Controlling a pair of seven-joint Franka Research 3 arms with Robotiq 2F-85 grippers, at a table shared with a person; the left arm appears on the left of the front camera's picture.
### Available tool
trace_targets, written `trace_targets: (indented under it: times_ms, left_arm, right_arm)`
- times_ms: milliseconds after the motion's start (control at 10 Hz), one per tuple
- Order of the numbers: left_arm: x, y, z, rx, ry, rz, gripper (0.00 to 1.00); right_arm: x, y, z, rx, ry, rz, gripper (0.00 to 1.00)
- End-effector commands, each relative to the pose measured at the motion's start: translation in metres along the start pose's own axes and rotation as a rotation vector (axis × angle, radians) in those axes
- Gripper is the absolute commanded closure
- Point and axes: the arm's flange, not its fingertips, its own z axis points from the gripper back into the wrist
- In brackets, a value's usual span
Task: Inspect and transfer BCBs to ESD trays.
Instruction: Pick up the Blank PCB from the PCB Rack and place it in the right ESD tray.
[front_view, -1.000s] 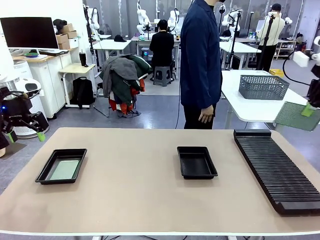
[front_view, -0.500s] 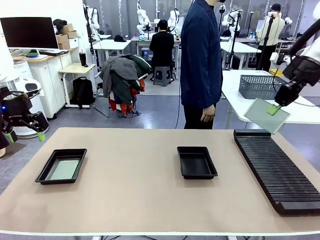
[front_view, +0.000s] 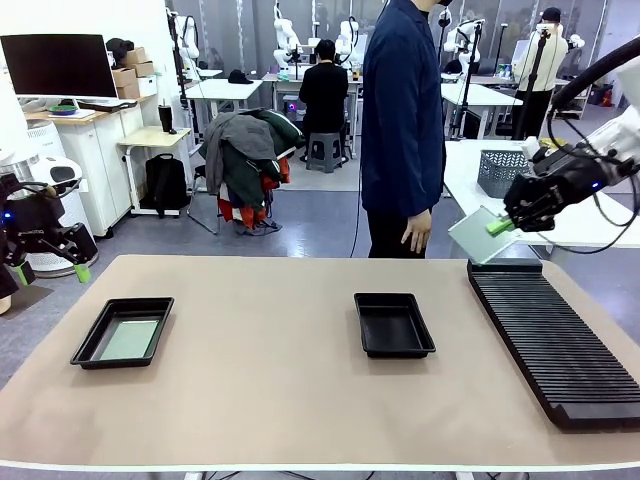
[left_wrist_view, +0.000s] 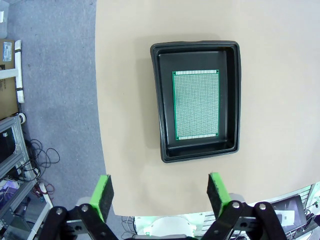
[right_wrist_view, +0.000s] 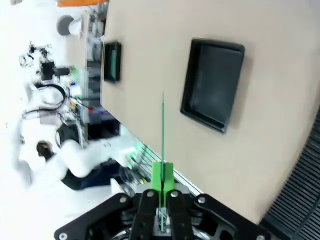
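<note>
The right gripper clamps one edge of a thin flat green circuit board, tilted in air above the far right corner of the worktop. So slim a pinch might slip before the board reaches the empty shallow black plastic tray. The left gripper hangs with its fingers apart.

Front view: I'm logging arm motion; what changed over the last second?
The right gripper, shut on a BCB, carried it left from the right edge toward the far end of the rack. The left gripper, left tray with its board and centre tray stayed put.

Lab hall, white worktables, large monitor, stacked cardboard boxes
</note>
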Motion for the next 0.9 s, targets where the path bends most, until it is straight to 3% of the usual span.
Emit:
trace_targets:
  times_ms: [0,600,800]
  left_arm:
    - [-0.001,0.000,-0.003,-0.008,-0.007,0.005,0.00]
    - [-0.001,0.000,-0.003,-0.008,-0.007,0.005,0.00]
    - [-0.001,0.000,-0.003,-0.008,-0.007,0.005,0.00]
  right_arm:
    - [-0.012,0.003,-0.032,0.050,-0.106,-0.025,0.98]
    - [-0.014,-0.022,-0.126,0.041,-0.236,-0.032,0.98]
    - [-0.007,-0.035,-0.153,0.052,-0.221,-0.029,0.98]
